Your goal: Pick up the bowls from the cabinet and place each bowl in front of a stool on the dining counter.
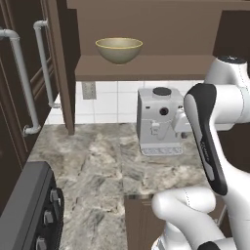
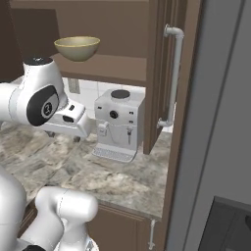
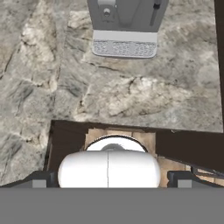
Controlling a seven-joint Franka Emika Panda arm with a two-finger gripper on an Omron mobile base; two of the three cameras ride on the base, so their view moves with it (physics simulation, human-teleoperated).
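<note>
— Claw (image 2: 62, 137): where does it sit, and how do its jaws stand?

— It hangs from the white arm's hand, pointing down over the marbled desk (image 1: 97, 161), just left of the coffee machine (image 2: 117, 122) as the right base view shows it. The jaws are spread wide and nothing lies between them. In the hand view the two dark fingertips (image 3: 41, 179) rise far apart at the bottom edge, above the desk's front rim.

— Where is the bowl?

— One pale olive-beige bowl (image 1: 119, 50) with a yellowish rim stands upright on the shelf of the cabinet (image 1: 146, 67), above and to the left of the coffee machine in the left base view. It is well apart from the claw, which sits lower, at machine height.

— What else frames the scene?

— The cabinet's door (image 2: 159, 73) stands open, with a grey tubular handle (image 2: 174, 73). White wall tiles (image 1: 114, 100) back the desk, and a dark stove (image 1: 29, 210) with knobs adjoins it at the lower left.
</note>
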